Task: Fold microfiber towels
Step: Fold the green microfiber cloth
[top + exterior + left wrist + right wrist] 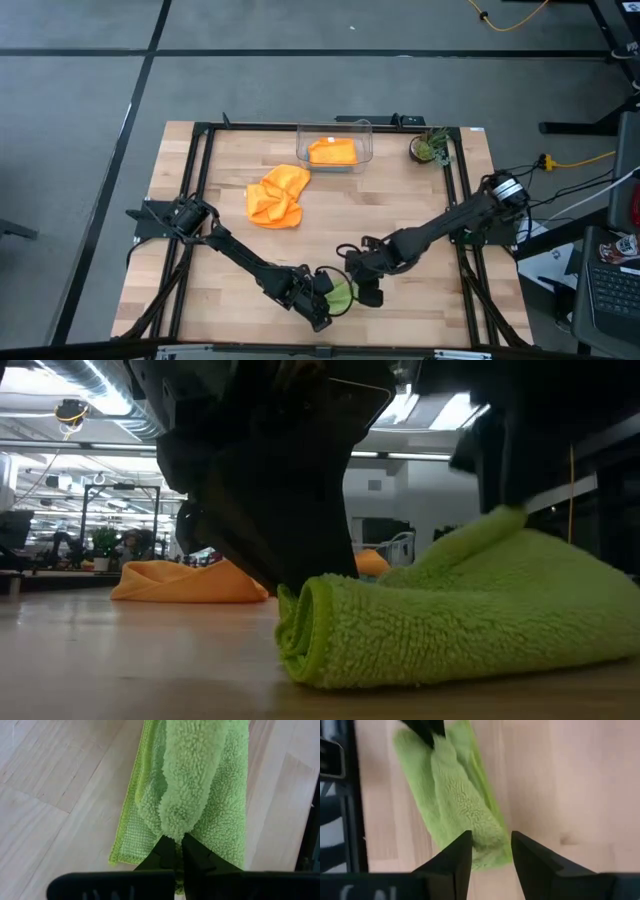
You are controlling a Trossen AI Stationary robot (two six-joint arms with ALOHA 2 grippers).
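Mostly hidden beneath both arms overhead, the green towel [200, 795] is being pinched by the closed left gripper [179, 851], while the right gripper [491, 851] is standing parted, holding nothing.

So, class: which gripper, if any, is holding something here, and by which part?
The left gripper is shut on a raised fold of the green towel. The right gripper is open at the towel's end, holding nothing.

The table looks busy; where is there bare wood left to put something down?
Bare wood lies left of the crumpled orange towel, and right of it up to the small plant. The near edge is crowded: both grippers meet at the green towel. A clear bin holds another orange towel.
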